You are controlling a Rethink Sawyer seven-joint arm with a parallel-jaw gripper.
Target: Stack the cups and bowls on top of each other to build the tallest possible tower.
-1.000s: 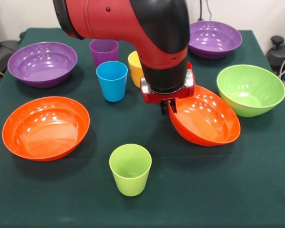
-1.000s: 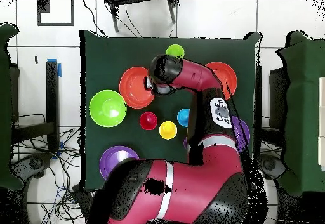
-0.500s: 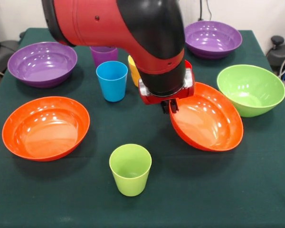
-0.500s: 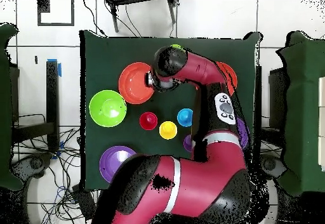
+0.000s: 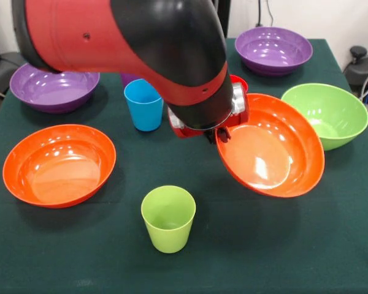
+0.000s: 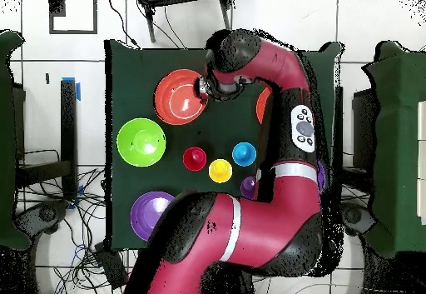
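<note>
My gripper [image 5: 218, 133] is shut on the left rim of an orange bowl [image 5: 270, 147] and holds it above the table, tilted with its inside facing the front camera. The overhead view shows the gripper [image 6: 202, 91] at the edge of this bowl [image 6: 180, 97]. The light green cup [image 5: 168, 217] stands upright on the cloth, below and left of the gripper; the arm hides it in the overhead view. The second orange bowl [image 5: 59, 164] sits at the left. No stacked tower is in view.
The blue cup [image 5: 143, 104] and the rim of the red cup [image 5: 239, 81] show beside the arm. The yellow cup [image 6: 220, 171] shows only from overhead. Two purple bowls [image 5: 54, 86] [image 5: 273, 49] sit at the back. The green bowl [image 5: 328, 113] sits right.
The gripper has risen and moved toward the front camera with the orange bowl. The bowl now hangs higher and tilts more steeply.
</note>
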